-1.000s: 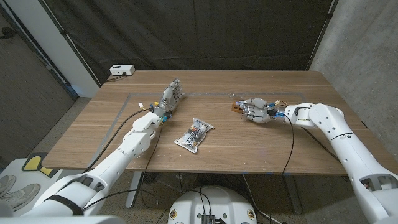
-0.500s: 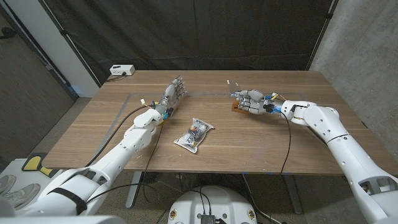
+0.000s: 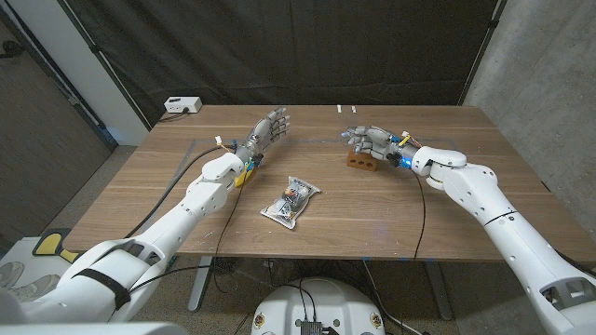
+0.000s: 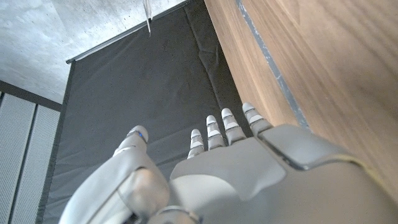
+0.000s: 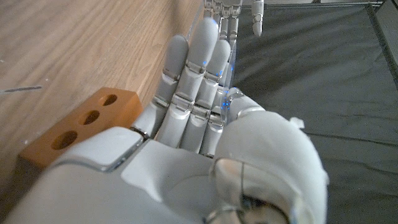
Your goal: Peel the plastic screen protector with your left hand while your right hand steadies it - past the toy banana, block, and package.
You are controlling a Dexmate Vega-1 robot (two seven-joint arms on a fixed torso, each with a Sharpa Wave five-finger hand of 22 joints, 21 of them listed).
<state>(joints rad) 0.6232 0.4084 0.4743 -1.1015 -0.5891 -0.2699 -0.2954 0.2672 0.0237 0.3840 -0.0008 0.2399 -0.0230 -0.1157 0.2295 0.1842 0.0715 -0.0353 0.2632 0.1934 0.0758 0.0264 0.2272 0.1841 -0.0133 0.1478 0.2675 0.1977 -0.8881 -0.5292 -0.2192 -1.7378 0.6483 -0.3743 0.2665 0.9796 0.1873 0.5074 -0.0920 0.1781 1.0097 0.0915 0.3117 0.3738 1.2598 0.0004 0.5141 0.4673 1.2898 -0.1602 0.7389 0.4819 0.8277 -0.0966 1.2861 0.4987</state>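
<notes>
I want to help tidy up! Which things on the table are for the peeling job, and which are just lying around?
For the job:
- left hand, open and raised
- right hand, open, by the block
- screen protector: too hard to make out

Just lying about:
- wooden block with holes
- clear package, near the front
- white box, far corner

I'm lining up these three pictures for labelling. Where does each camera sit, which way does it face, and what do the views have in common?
Head view: on the robot's head, looking down over the table; both arms, left hand, right hand, block, package.
Left wrist view: along the left hand's back toward the black curtain.
Right wrist view: along the right hand's back; block beside it.
Shared: right wrist and head views show the block.
</notes>
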